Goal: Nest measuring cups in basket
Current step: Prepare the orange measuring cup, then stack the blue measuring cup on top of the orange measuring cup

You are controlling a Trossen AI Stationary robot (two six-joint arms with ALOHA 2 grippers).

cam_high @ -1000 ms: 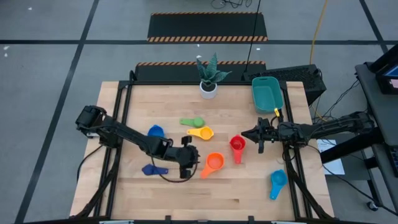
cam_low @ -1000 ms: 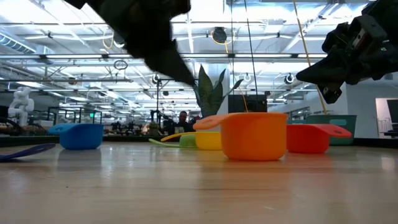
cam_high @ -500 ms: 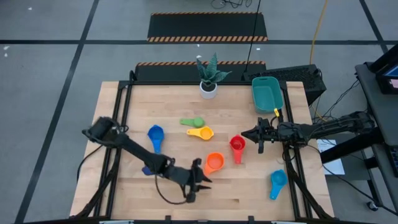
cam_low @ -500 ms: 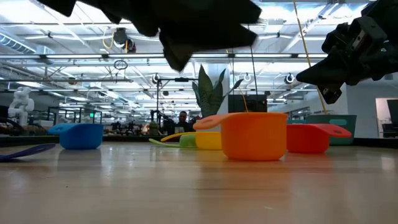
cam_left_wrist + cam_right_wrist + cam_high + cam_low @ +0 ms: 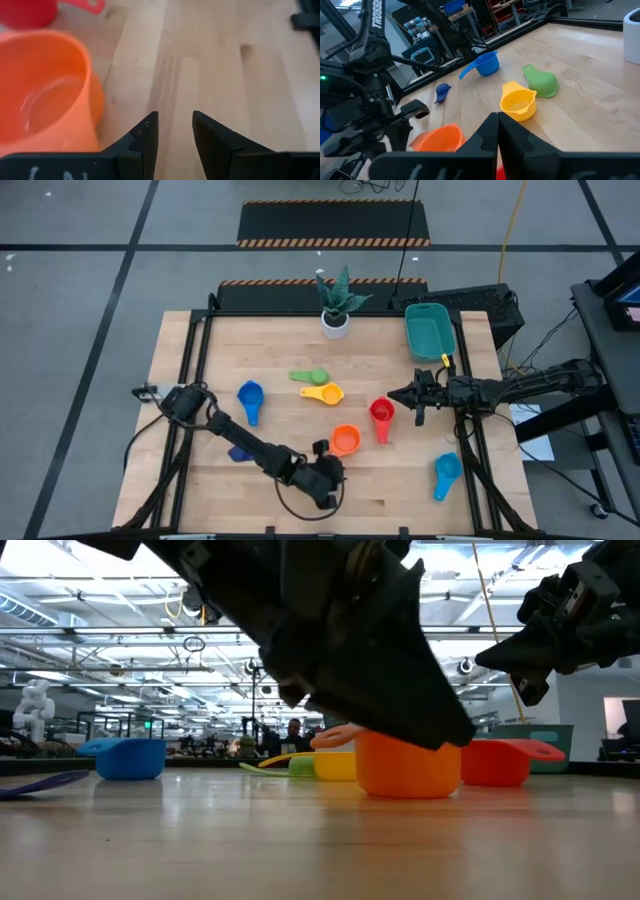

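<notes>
On the wooden counter [image 5: 400,490], seven measuring cups lie scattered, none in the basket [image 5: 430,330].
At the far right sits the teal basket; the left gripper [image 5: 322,477], fingers slightly spread and holding nothing, hangs low just near-left of the orange cup [image 5: 345,441]. The right gripper [image 5: 412,397], fingers pressed together and empty, hovers just right of the red cup [image 5: 381,414]. Yellow [image 5: 325,393], green [image 5: 311,376] and blue [image 5: 250,394] cups lie farther left.
</notes>
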